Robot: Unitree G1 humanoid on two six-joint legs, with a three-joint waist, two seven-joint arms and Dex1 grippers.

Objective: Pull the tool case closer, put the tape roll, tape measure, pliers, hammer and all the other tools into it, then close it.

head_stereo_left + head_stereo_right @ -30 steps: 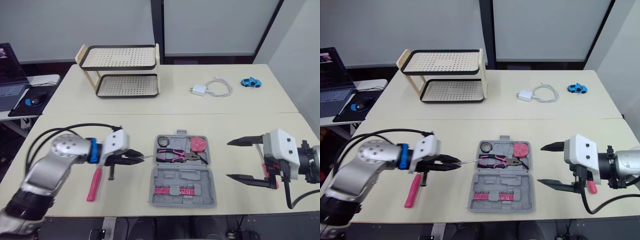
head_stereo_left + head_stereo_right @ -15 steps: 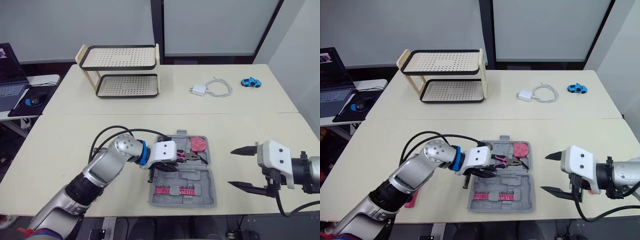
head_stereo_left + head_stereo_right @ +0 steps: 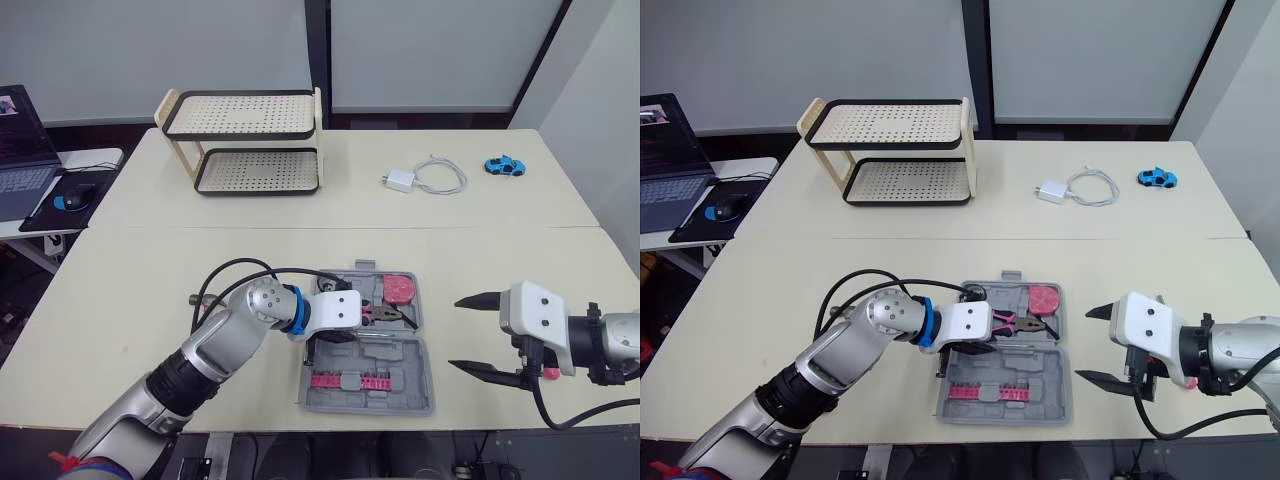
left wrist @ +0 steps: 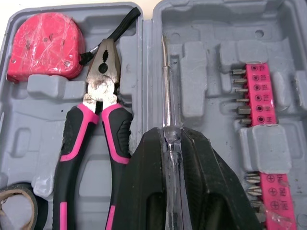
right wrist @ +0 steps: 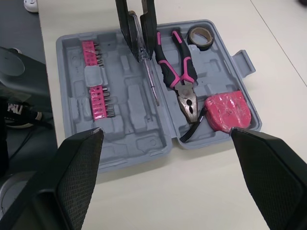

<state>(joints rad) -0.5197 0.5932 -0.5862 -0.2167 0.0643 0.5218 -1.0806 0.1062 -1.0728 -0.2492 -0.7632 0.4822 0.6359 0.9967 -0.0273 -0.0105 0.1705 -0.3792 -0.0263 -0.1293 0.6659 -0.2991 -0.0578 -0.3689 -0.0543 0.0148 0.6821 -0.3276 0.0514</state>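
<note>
The tool case [image 3: 395,358] is found lying fully open and flat at the near centre of the table [image 3: 150,270], within reach of both arms. Its far half is already occupied by the pliers [image 4: 102,76], the tape measure [image 4: 45,45] at the right and the tape roll [image 5: 202,46] at the left. Bit strips [image 4: 259,96] are seated in the near half. The left gripper [image 4: 171,136] is positioned low over the case, its fingers pressed together on the clear handle of a screwdriver [image 4: 166,86]. The shaft is aligned along the near half just beside the hinge, judged to be so that it can be laid into a moulded recess there. The right gripper [image 3: 455,333] is held spread wide and empty, right of the case and apart from it. No hammer is made out in the case.
</note>
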